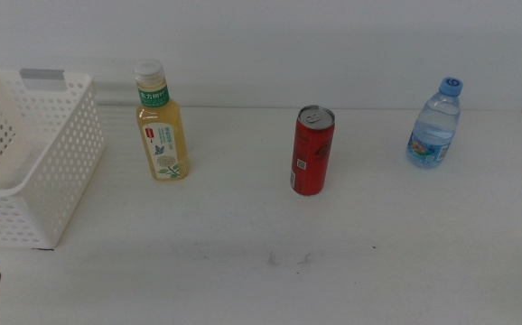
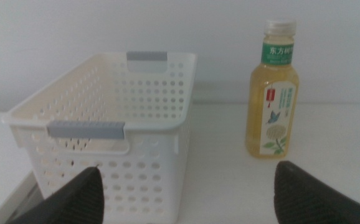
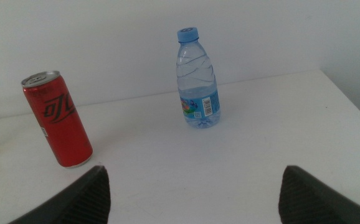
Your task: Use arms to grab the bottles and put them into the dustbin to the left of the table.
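Yellow tea bottle [image 2: 274, 90] stands upright ahead of your left gripper [image 2: 189, 193], beside the dustbin [image 2: 105, 118]. Its fingers are wide open, empty. Right gripper [image 3: 192, 196], also open and empty, faces the red can [image 3: 56, 118] and water bottle [image 3: 198, 78].

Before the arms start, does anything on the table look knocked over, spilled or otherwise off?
Nothing stands out. The tea bottle, the red can and the water bottle all stand upright, caps on, apart from each other. The dustbin sits level at the table's left, with no bottles visible inside. No spills show.
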Robot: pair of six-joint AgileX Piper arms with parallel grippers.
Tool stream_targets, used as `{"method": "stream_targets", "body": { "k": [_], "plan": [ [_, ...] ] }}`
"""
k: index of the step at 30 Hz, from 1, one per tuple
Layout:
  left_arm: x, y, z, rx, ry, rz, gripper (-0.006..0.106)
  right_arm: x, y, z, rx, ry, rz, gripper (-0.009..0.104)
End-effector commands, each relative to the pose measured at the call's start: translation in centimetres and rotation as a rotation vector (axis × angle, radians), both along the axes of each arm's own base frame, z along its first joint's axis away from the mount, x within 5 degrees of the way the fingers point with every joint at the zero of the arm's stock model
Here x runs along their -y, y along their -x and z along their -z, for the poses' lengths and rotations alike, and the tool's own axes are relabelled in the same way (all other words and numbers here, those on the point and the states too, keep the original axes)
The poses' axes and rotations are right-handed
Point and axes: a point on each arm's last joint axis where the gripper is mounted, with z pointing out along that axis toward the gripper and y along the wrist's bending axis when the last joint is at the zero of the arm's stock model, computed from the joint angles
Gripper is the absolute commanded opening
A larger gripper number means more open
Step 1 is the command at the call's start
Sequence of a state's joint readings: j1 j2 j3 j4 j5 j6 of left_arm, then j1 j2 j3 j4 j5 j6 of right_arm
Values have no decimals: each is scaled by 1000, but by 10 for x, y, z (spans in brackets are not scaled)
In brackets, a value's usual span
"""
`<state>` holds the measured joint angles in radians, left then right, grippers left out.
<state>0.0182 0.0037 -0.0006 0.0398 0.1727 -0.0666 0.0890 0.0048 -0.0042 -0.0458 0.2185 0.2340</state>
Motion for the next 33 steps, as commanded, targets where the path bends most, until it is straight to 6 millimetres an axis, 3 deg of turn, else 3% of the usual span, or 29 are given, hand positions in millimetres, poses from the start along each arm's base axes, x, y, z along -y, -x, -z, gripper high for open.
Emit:
{"method": "stream_targets", "body": {
  "k": [1,6,13,24,33],
  "plan": [
    [0,-1,-3,34,12,5,94,1,0,0,8,10,8,90],
    [18,-35,-5,-17,13,203,94,1,0,0,8,10,8,90],
    [57,-74,21,-120,-13,443,94,1,0,0,8,10,8,90],
    [115,-158,28,-163,-6,586,94,1,0,0,8,10,8,90],
    [145,-203,29,-174,62,660,94,1,0,0,8,10,8,90]
  ]
}}
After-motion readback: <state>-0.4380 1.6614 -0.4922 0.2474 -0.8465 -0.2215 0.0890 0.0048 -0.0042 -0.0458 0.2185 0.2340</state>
